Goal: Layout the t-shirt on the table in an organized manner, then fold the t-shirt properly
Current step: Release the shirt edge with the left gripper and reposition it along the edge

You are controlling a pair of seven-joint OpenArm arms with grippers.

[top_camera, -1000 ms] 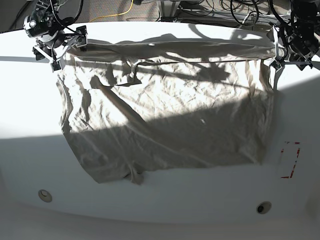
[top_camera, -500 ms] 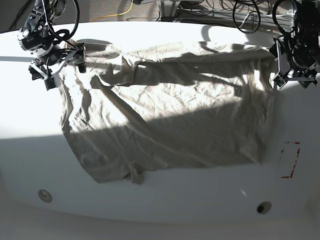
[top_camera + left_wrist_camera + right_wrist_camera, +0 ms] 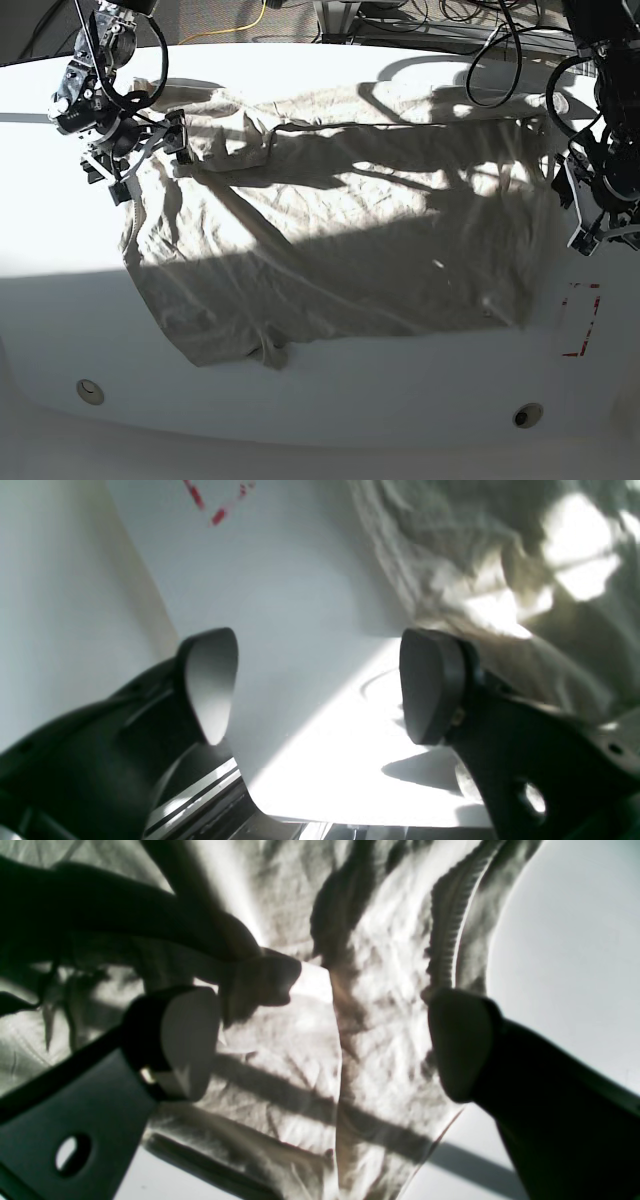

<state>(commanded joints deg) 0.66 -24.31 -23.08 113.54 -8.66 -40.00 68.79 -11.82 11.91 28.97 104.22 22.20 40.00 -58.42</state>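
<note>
The beige t-shirt [image 3: 330,230] lies spread and wrinkled on the white table [image 3: 330,410], with its far edge down flat. My right gripper [image 3: 148,162] hovers open over the shirt's far left corner; in the right wrist view the gripper [image 3: 325,1045] has only creased shirt cloth [image 3: 310,1100] below it and nothing between its fingers. My left gripper [image 3: 583,215] stands open just off the shirt's right edge. In the left wrist view that gripper [image 3: 320,685] is over bare table [image 3: 280,580], with the shirt [image 3: 500,580] beside it.
A red dashed rectangle mark [image 3: 582,320] sits right of the shirt, also seen as the red mark [image 3: 215,505] in the left wrist view. Two small round holes [image 3: 90,390] [image 3: 527,414] lie near the front edge. Cables [image 3: 480,30] crowd the floor beyond the far edge.
Both grippers have let go of the shirt's far edge and moved toward the front. The far edge, held stretched a second ago, now lies slack on the table.
</note>
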